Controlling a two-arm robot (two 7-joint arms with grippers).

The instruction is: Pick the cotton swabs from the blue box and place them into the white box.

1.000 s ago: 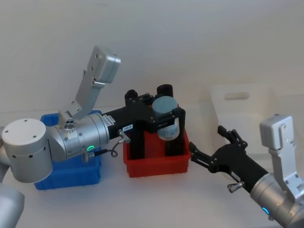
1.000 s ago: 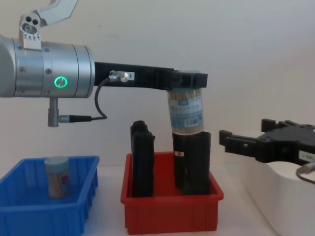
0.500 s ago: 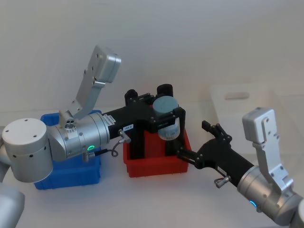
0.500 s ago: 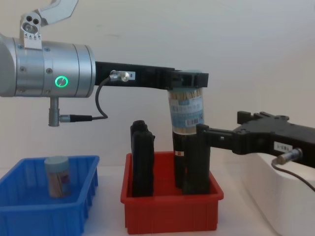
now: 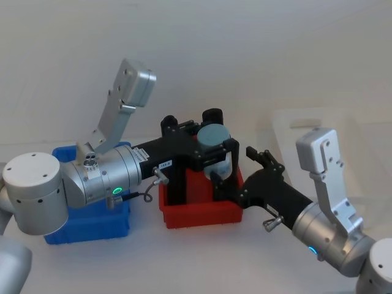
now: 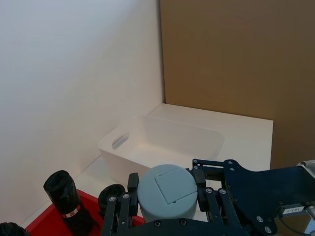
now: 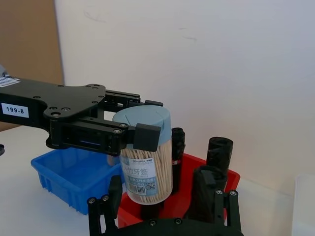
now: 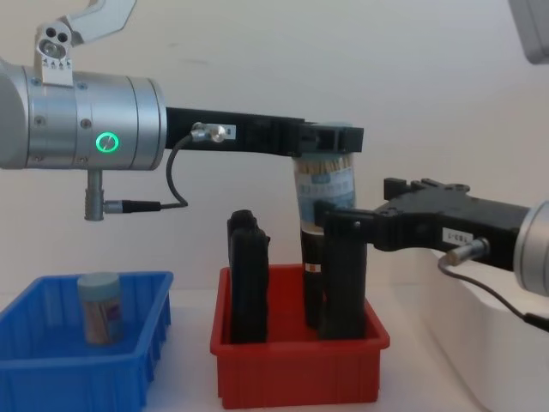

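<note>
Plain white wall, brown board meeting it at the corner, white tabletop, even light

Swab jar above middle bin

Red bin on table, tall black cylinders upright inside.

I read bright, even light; soft shadow under red bin; white box washed pale, far right.
</note>
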